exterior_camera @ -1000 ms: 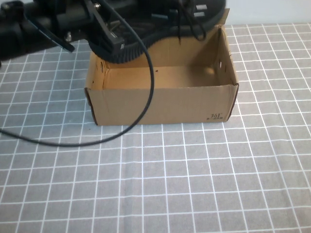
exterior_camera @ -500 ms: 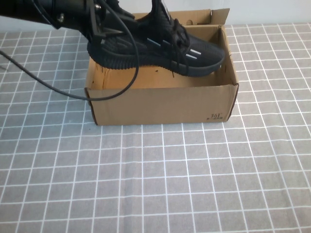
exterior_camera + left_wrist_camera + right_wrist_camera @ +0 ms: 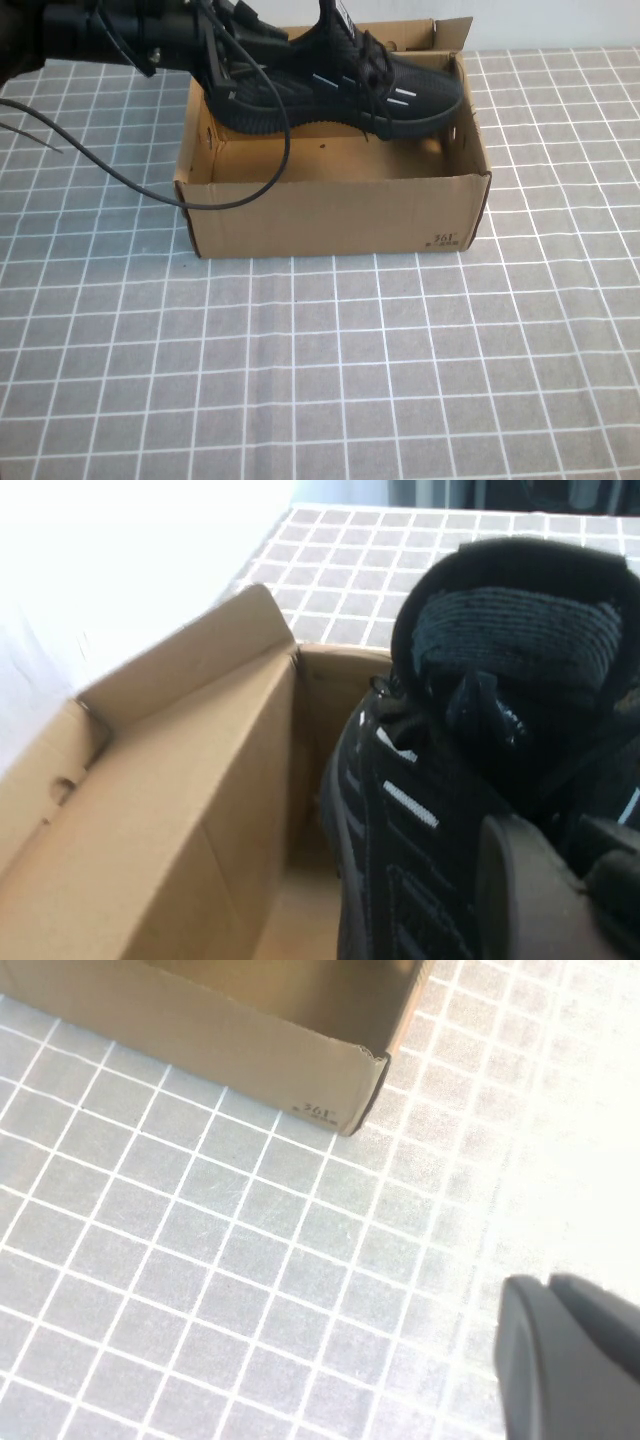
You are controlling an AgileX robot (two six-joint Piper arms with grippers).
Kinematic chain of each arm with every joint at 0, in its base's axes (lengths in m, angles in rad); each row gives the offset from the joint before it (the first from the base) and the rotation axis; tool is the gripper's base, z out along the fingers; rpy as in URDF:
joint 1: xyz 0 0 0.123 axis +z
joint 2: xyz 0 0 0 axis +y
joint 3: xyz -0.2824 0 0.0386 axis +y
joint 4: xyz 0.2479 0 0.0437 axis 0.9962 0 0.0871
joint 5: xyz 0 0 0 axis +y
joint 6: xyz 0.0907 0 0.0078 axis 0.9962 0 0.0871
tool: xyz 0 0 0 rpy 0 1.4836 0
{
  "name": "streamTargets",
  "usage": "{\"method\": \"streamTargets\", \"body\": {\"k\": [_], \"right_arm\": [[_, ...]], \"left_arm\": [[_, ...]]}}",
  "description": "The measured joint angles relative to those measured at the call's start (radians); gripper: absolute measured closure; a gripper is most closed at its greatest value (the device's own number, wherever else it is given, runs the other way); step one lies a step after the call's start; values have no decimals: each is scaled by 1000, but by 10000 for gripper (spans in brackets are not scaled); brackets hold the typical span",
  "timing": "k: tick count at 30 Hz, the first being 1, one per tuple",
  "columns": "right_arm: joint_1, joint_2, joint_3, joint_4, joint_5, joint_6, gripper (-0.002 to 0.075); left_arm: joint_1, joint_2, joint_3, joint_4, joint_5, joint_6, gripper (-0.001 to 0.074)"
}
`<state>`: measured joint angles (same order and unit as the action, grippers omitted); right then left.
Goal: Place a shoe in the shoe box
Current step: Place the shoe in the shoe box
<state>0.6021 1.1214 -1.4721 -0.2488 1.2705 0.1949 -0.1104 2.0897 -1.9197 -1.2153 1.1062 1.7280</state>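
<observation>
I see my left end effector (image 3: 225,65) reaching in from the far left, pinching the black sneaker's (image 3: 340,85) heel. The sneaker hangs toe-right over the open cardboard shoe box (image 3: 330,215) on the gridded bench (image 3: 400,370). Right end effector (image 3: 565,1360) hovers above the bench; it is shut and empty.

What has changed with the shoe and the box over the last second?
The left gripper, shut on the shoe, has brought it down and back over the shoe box, toe nearing the right wall. The box stayed put; the right gripper hangs apart over the table.
</observation>
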Motion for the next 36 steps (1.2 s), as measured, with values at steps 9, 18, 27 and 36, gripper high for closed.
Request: {"method": "streamTargets", "body": {"k": [9,18,27,36], "right_arm": [[0,0,0,0,0,1,742],[0,0,0,35,0,6,742],[0,0,20,59,-1,8,742],[0,12,58,64,-1,20,742]], "left_arm": [[0,107,-88,-5,-12,63,670],[0,273,-253,-5,17,63,670],[0,356,-291,-5,17,76,670],[0,371,-296,-5,-28,179,671]]}}
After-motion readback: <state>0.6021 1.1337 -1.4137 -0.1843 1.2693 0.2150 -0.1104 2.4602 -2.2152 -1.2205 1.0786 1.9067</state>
